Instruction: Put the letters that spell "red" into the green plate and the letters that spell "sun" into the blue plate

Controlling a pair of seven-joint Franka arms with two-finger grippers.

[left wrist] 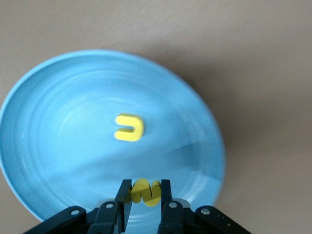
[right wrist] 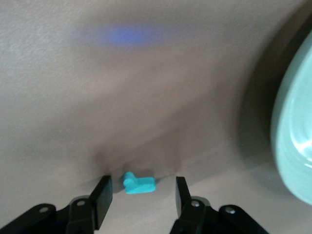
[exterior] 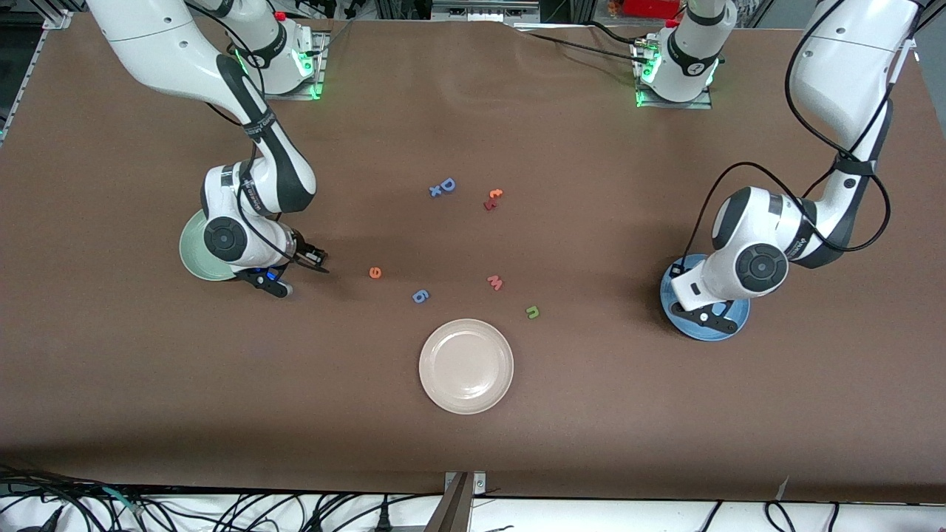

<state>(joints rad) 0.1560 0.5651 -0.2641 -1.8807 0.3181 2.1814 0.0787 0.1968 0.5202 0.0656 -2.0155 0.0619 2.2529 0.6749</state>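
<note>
The round medium-blue plate [left wrist: 58, 92] shines glossy and smooth, ringed like glazed plastic, and on it the yellow foam "u" [left wrist: 129, 127] looks soft and matt. The brown tabletop [exterior: 665, 414] around that plate is dull, faintly grainy.

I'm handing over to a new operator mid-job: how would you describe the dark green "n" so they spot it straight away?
Start at the off-white plate, the big round one nearest the front camera. Just farther from the camera, toward the left arm's end, lies the dark green "n" on the bare table. It is the only green letter; the pinkish "w" lies beside it.
</note>
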